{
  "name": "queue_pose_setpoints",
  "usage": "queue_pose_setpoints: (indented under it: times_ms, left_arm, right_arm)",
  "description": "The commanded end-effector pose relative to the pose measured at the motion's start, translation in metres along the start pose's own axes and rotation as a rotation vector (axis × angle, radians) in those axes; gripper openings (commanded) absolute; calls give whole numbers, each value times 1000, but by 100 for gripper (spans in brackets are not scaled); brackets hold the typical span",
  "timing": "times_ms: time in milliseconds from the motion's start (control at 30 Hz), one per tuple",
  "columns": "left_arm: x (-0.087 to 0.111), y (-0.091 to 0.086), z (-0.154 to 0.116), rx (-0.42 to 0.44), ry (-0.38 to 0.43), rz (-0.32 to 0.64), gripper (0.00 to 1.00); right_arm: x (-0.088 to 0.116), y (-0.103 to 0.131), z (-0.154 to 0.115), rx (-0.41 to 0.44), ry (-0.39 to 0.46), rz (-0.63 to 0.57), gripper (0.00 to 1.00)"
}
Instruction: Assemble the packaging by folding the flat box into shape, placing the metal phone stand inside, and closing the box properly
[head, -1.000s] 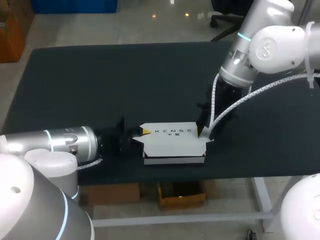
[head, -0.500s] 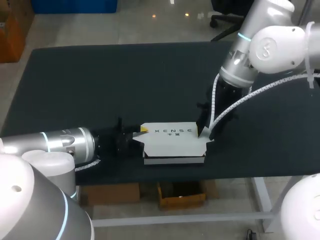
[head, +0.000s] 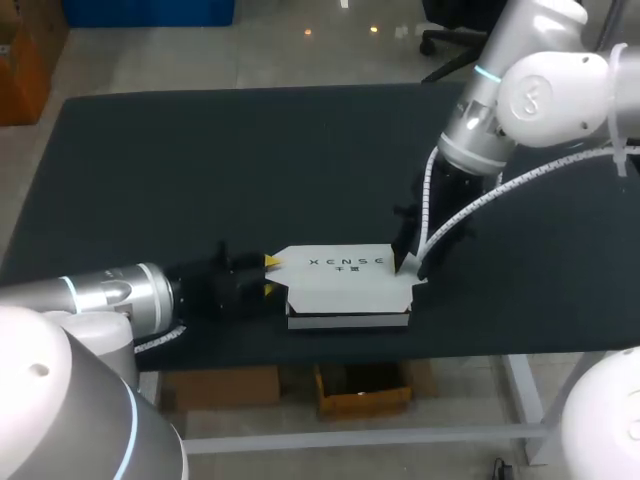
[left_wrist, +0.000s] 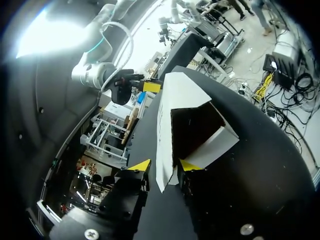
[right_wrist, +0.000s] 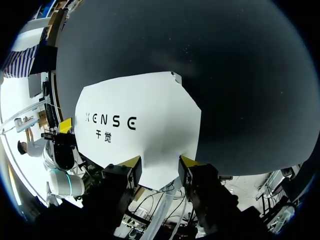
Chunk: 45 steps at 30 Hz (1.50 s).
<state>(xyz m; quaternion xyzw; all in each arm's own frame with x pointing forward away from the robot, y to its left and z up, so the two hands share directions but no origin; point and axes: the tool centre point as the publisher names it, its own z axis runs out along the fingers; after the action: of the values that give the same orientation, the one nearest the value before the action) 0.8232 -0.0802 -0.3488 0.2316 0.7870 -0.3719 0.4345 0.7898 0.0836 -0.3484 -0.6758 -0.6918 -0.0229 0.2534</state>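
While the left gripper (head: 268, 276) has drawn back from the white cardboard box (head: 345, 285) near the black table's (head: 200, 160) front edge, fingers spread around its end flap, that end stays untucked. The right gripper (head: 408, 264) keeps its place at the opposite end, and whether it grips cannot be told.

left gripper (head: 269, 276) and right gripper (right_wrist: 160, 162) block box (head: 345, 285) ends, far table (head: 250, 150) passable

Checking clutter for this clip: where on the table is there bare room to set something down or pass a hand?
Bare: the far half of the table behind the box, and its right end beyond the right gripper. Crowded: the near edge, where that gripper and the left gripper flank the box's ends.
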Motion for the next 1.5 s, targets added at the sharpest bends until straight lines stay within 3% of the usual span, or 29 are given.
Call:
queue_pose_setpoints:
  times_ms: [33, 233, 400, 467, 500, 533, 667, 733, 1300, 1367, 1400, 1467, 1500]
  left_arm:
    - [4, -3, -19, -22, -15, 3, 33]
    - [0, -5, -43, -94, 37, 1, 35]
    - [-16, -6, -64, -119, 64, -121, 33]
    - [-22, -5, -68, -125, 88, -197, 44]
    - [-26, -3, -71, -112, 103, -252, 61]
    - [-29, -2, -72, -112, 123, -285, 100]
    - [-44, 3, -73, -114, 191, -417, 100]
    - [-52, 3, -79, -173, 188, -366, 100]
    - [-52, 3, -79, -173, 188, -366, 100]
    - [-59, 3, -67, -269, 278, -514, 100]
    - [-60, 1, -65, -216, 267, -507, 100]
    - [-65, -3, -58, -325, 349, -632, 100]
    - [-65, -6, -59, -262, 370, -625, 100]
  right_arm:
    - [1, 1, 0, 2, -1, 0, 45]
    - [0, 0, 1, 0, 3, 0, 45]
    - [-2, -1, 2, -2, 7, 3, 44]
    - [-2, -1, 2, -2, 7, 4, 44]
    - [-3, -1, 2, -2, 7, 4, 44]
    - [-3, -1, 2, -3, 7, 3, 44]
    - [-2, -2, 2, -5, 4, 1, 43]
    - [-2, -2, 1, -6, 2, 0, 42]
    - [0, -2, 2, -15, -1, -2, 41]
    - [0, -3, 2, -16, -2, -3, 41]
    - [0, -3, 2, -17, -2, -2, 41]
    - [0, -3, 2, -17, -3, -3, 41]
    - [0, -3, 2, -18, -4, -2, 41]
